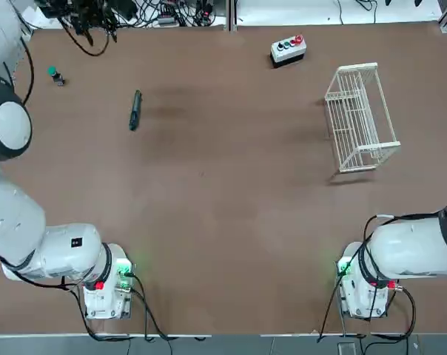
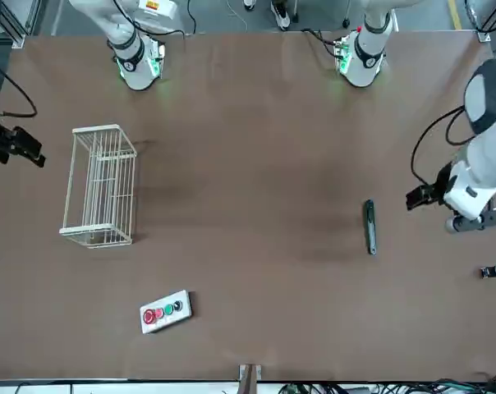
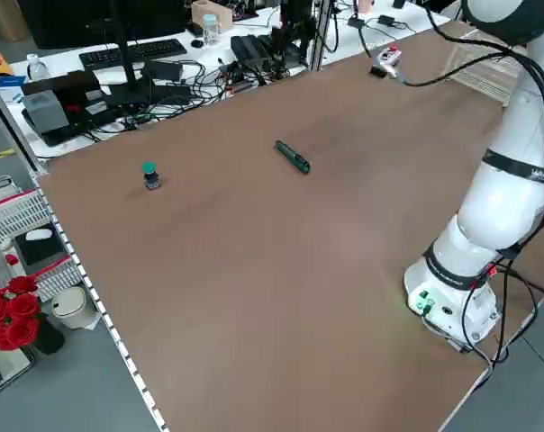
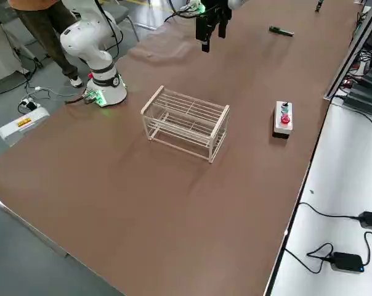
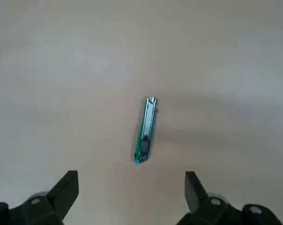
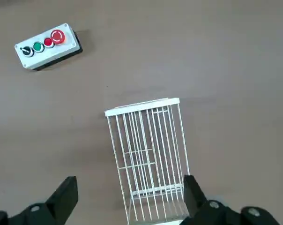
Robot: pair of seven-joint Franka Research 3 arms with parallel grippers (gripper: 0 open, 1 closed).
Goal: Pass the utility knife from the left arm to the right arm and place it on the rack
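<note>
In the top view, locate utility knife (image 1: 135,110) flat on bench (image 1: 209,222), far left; note white wire rack (image 1: 363,122) standing far right, with button box (image 1: 288,49) farther out, and small green-capped object (image 1: 56,75) to left of knife. In the front view, find left tool (image 2: 414,197) above bench, near knife, and right tool (image 2: 41,156) at left of rack. In the left side view, confirm knife resting apart from green-capped object. In the right side view, note person (image 4: 50,31) beyond bench edge. In the left wrist view, observe left tool spread, holding nothing. In the right wrist view, observe right tool likewise spread and unloaded, facing rack.
</note>
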